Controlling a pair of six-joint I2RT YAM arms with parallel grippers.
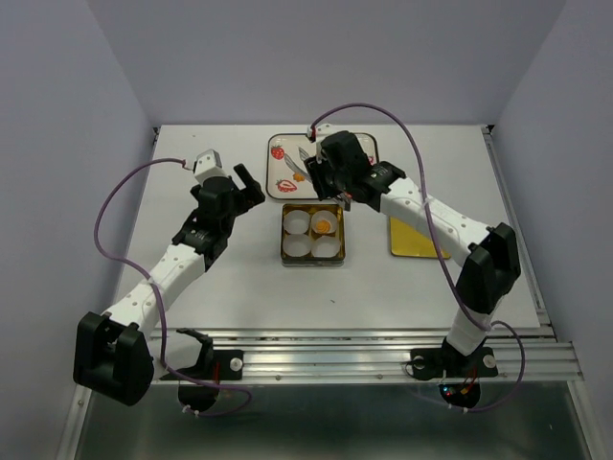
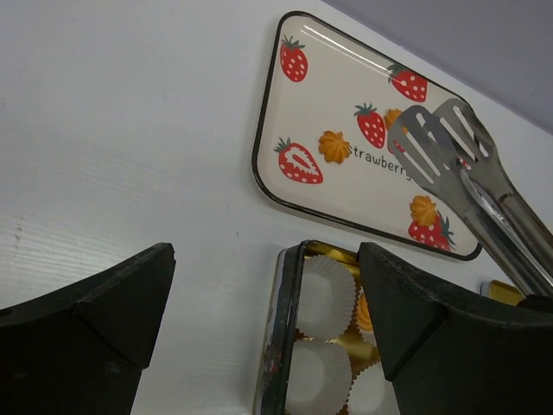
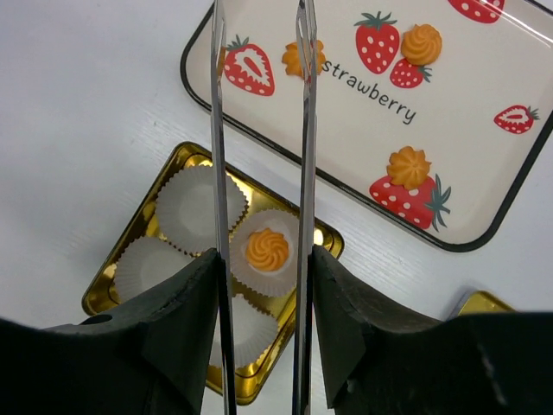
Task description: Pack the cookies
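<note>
The right gripper [image 3: 263,268] was clamped on a pair of steel tongs [image 3: 304,156], its two black fingers pressing the handles from either side. The tongs' arms ran out parallel with a clear gap between them, and nothing was caught in that gap. Their slotted, flattened ends hung over the tray [image 3: 484,238]. From the wrist camera one blade crossed in front of a cookie [image 3: 298,59], and I could not tell whether it touched it. The left gripper [image 2: 266,259] stood wide open and held nothing, over bare table [image 2: 130,130] just short of the tin [image 2: 285,346].

Of the four cookies, three lay on the tray: the one behind the blade, beside a printed halved strawberry, plus two more [image 3: 421,43] [image 3: 409,164] farther along. The fourth [image 3: 266,249] sat in one of the paper cups [image 3: 190,207] inside the tin.

The cookies were small, orange-yellow and piped into ridged swirls. The tray was a glossy cream rectangle with rounded corners and a dark rim, printed with red strawberries and the word "strawberry". The tin was square and shiny gold inside, holding four white pleated cups packed two by two. A flat gold rectangle [image 1: 412,238] lay on the table beside the tin, under the right arm. The table was matt white.
</note>
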